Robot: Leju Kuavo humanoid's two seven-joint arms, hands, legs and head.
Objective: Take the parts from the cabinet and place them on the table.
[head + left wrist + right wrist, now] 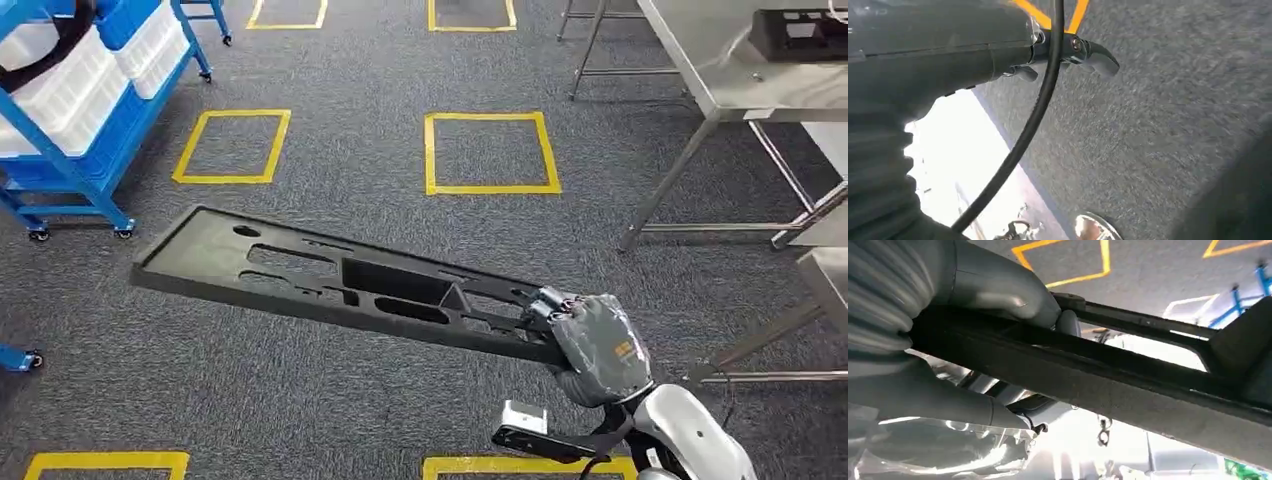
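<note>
A long flat black part [330, 275] with several cut-outs hangs level above the grey carpet in the head view. My right hand [595, 345] grips its right end, and the rest reaches out to the left. In the right wrist view the thumb and fingers of my right hand [948, 300] clamp the part's edge [1128, 375]. The steel table [720, 80] stands at the upper right, with another black part [800, 35] lying on it. My left hand [948, 55] hangs over the carpet, its dark fingers [1098, 54] stretched out with nothing in them.
The blue wheeled cabinet [70, 120] with white bins stands at the upper left. Yellow taped squares [490, 150] mark the carpet ahead. The table's slanted legs [670, 180] and a second steel frame [820, 270] stand on the right.
</note>
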